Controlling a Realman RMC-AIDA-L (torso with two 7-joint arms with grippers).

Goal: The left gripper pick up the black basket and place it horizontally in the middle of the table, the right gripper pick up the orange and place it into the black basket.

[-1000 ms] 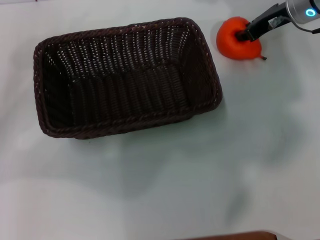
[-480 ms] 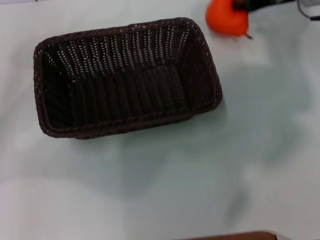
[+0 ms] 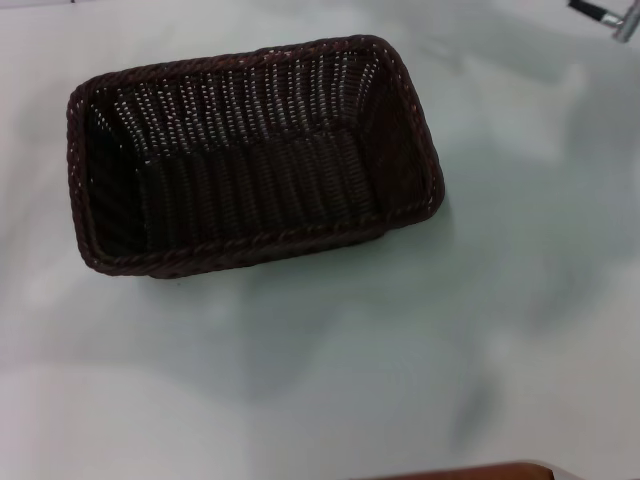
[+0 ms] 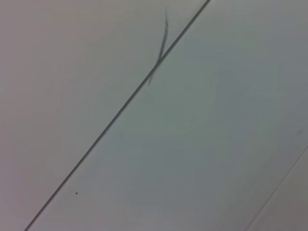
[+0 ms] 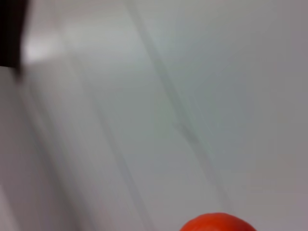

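One black basket (image 3: 255,155) sits open side up on the table (image 3: 400,360), long axis running across the view from the robot's left to its right, the right end angled a little farther away. Its inside holds nothing. Its braided rim is level, and the pale surface around it carries only soft shadows.

Farther back, at the far right corner of the head view, only a small silver and black piece of the right arm (image 3: 603,14) pokes in; the right claw itself is out of that view, well apart from the basket and beyond its far right corner. In the right wrist view one orange (image 5: 219,222) shows as a curved top at the lower edge, close under that camera, with blurred table behind it and a dark shape at one corner. Whether the right claw is clamped on it I cannot tell.

The left claw shows in no view; the left wrist view gives only pale surface crossed by a thin dark seam (image 4: 115,120).
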